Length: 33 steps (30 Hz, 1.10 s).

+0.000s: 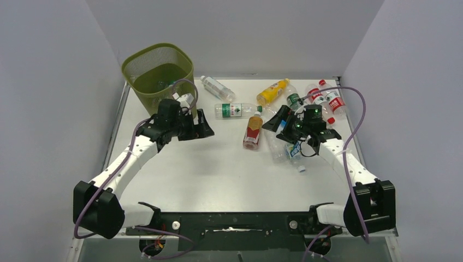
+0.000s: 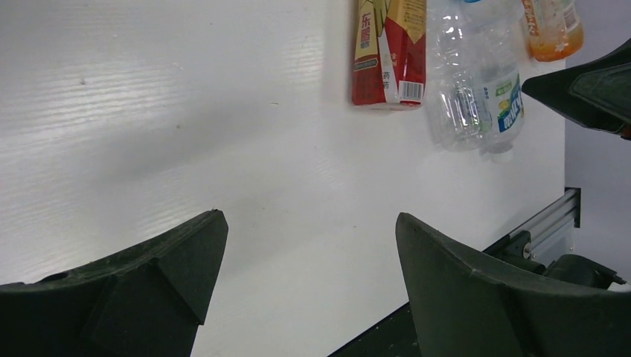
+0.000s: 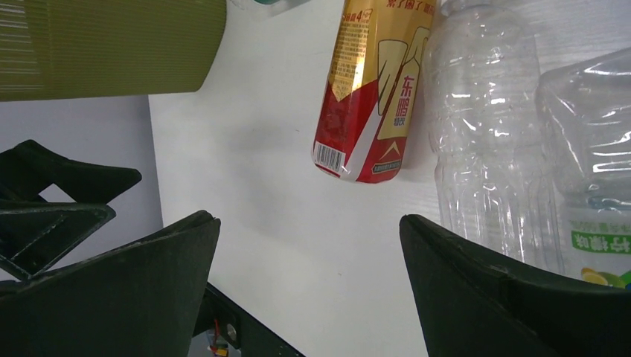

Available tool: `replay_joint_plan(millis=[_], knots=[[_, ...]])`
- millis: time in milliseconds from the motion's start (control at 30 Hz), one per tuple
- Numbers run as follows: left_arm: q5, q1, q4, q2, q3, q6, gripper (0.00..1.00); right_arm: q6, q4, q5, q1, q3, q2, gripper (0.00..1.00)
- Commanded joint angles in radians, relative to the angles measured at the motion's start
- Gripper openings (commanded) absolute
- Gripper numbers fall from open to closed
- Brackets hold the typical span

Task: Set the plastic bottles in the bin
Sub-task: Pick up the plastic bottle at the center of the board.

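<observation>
olive-green mesh bin [image 1: 158,73]; red-and-gold labelled bottle [image 1: 253,131].

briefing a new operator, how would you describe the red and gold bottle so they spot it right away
From the green mesh bin at the far left corner of the white table, look right to its middle. The red and gold bottle lies there, just left of the clear bottles. Only it is wrapped in opaque red and gold.

Bin [image 1: 144,97]: one. Plastic bottles [image 1: 235,110]: about ten visible, overlapping, exact count unclear. Arms [image 1: 131,158]: two.
</observation>
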Motion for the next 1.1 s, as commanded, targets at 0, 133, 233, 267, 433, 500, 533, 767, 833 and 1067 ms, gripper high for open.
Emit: replay_joint_plan(millis=[0,133,233,267,433,500,533,767,833,1067], knots=[[0.062,-0.047,0.110,-0.048,-0.019,-0.071,0.85,-0.062,-0.134,0.108,0.061,0.072,-0.084,0.98],[0.009,-0.162,0.090,-0.030,0.007,-0.106,0.85,-0.081,-0.242,0.194,0.116,0.073,-0.154,0.98],[-0.042,-0.250,0.068,0.013,0.055,-0.127,0.85,-0.115,-0.349,0.287,0.149,0.104,-0.183,0.98],[-0.057,-0.281,0.071,0.032,0.071,-0.137,0.85,-0.129,-0.383,0.325,0.154,0.115,-0.192,0.98],[-0.187,-0.403,0.074,0.156,0.166,-0.120,0.85,-0.145,-0.458,0.427,0.163,0.106,-0.246,0.98],[-0.240,-0.409,0.073,0.195,0.182,-0.100,0.85,-0.147,-0.495,0.475,0.165,0.117,-0.251,0.98],[-0.254,-0.409,0.076,0.213,0.187,-0.093,0.85,-0.148,-0.516,0.505,0.165,0.125,-0.250,0.98],[-0.273,-0.404,0.101,0.375,0.262,-0.053,0.85,-0.185,-0.560,0.630,0.137,0.186,-0.205,0.98],[-0.271,-0.401,0.101,0.432,0.305,-0.036,0.85,-0.204,-0.539,0.603,0.095,0.187,-0.186,0.98],[-0.264,-0.389,0.056,0.593,0.473,0.009,0.85,-0.281,-0.453,0.448,-0.057,0.149,-0.169,0.98]])
